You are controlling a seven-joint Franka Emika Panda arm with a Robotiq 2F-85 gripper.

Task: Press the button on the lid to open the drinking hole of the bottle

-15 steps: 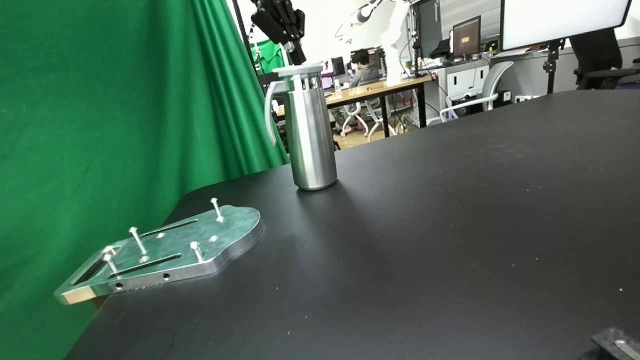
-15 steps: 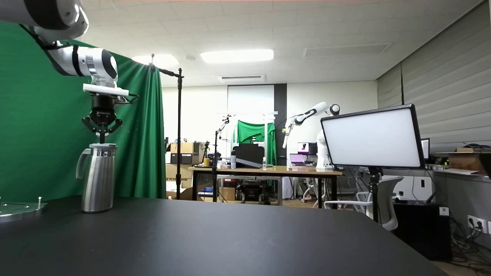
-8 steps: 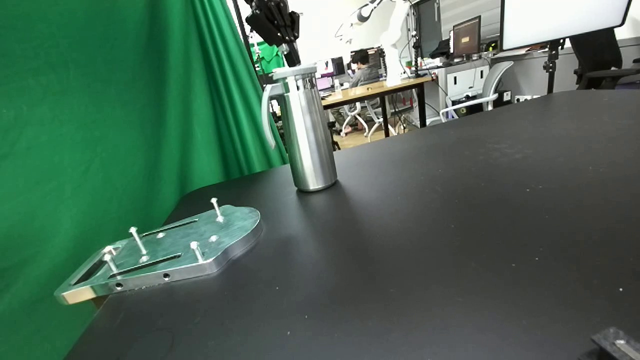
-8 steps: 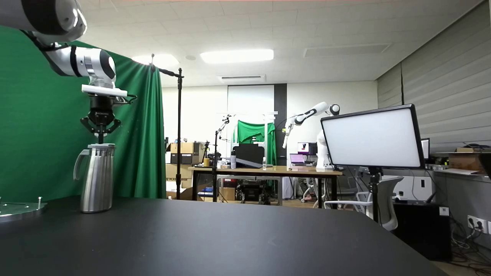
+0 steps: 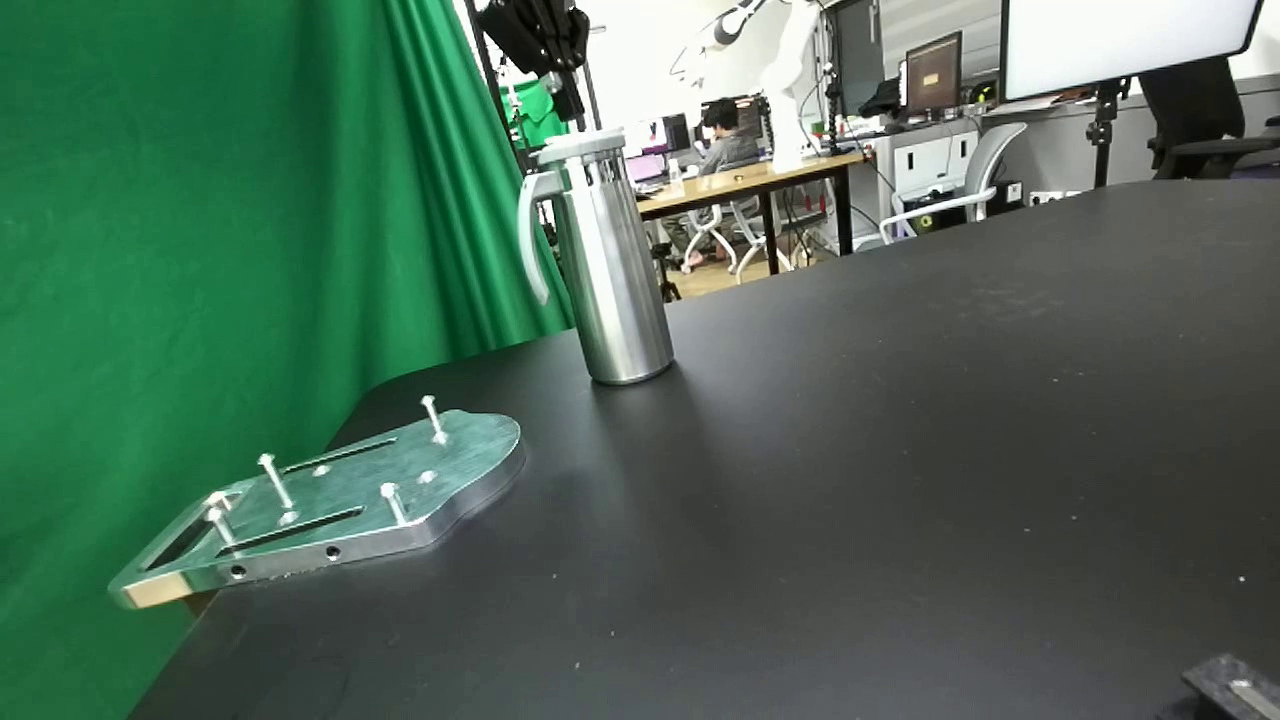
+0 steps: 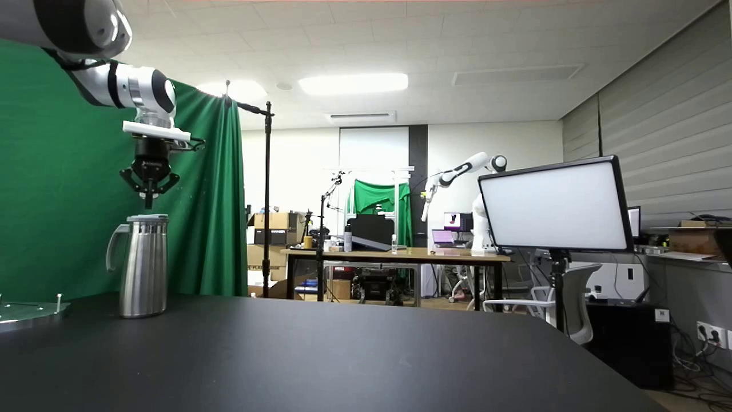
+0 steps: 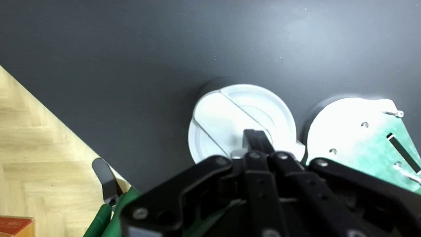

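Note:
The brushed steel bottle (image 5: 615, 270) stands on the black table in both exterior views (image 6: 144, 269). Its light grey handle (image 5: 530, 230) points left there. The round greyish lid (image 6: 147, 218) sits on top and fills the middle of the wrist view (image 7: 223, 115), with a flat band crossing it between two straight seams. My gripper (image 6: 148, 203) is shut, its black fingertips (image 7: 256, 133) together with nothing between them. They are just above the lid, with a small gap in an exterior view. In the wrist view they cover part of the lid. I cannot make out an open drinking hole.
A silvery plate with metal pegs (image 5: 400, 480) lies close to the bottle, on its handle side. It also shows in the wrist view (image 7: 355, 141). A green curtain (image 5: 250, 200) hangs behind. The table edge (image 7: 65, 125) is near the bottle.
My gripper has risen off the lid and moved slightly left in an exterior view. The bottle's top has swung a little left and its handle has shifted with it; the base has barely moved.

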